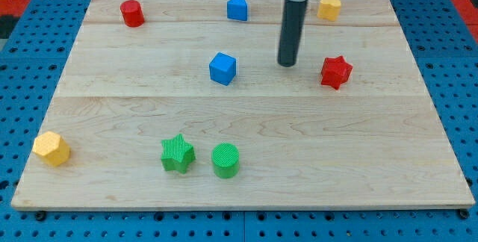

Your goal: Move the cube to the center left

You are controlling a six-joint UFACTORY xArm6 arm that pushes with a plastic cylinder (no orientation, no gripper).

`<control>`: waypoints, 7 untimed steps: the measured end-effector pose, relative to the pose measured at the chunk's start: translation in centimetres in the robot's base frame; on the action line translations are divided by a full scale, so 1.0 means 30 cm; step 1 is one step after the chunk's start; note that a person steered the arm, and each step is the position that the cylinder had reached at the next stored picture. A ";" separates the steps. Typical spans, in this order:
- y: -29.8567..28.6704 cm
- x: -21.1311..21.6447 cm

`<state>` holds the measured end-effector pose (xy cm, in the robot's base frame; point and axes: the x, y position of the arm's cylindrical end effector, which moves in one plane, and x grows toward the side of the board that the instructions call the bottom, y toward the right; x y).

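Observation:
The blue cube (222, 69) sits on the wooden board a little above its middle. My tip (287, 63) is the lower end of the dark rod that comes down from the view's top. It stands to the right of the cube, apart from it by about two cube widths. A red star (336, 72) lies just right of the tip, also not touching it.
The wooden board (112, 107) lies on a blue pegboard. A red cylinder (132, 13) is at top left, a blue house-shaped block (237, 7) at top middle, a yellow block (328, 7) at top right. A yellow hexagon (51, 149) is at bottom left, a green star (178, 154) and green cylinder (225, 160) at bottom middle.

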<state>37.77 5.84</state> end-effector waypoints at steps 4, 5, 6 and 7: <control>-0.306 0.039; -0.455 -0.058; -0.639 -0.042; -0.792 -0.051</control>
<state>36.25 -17.92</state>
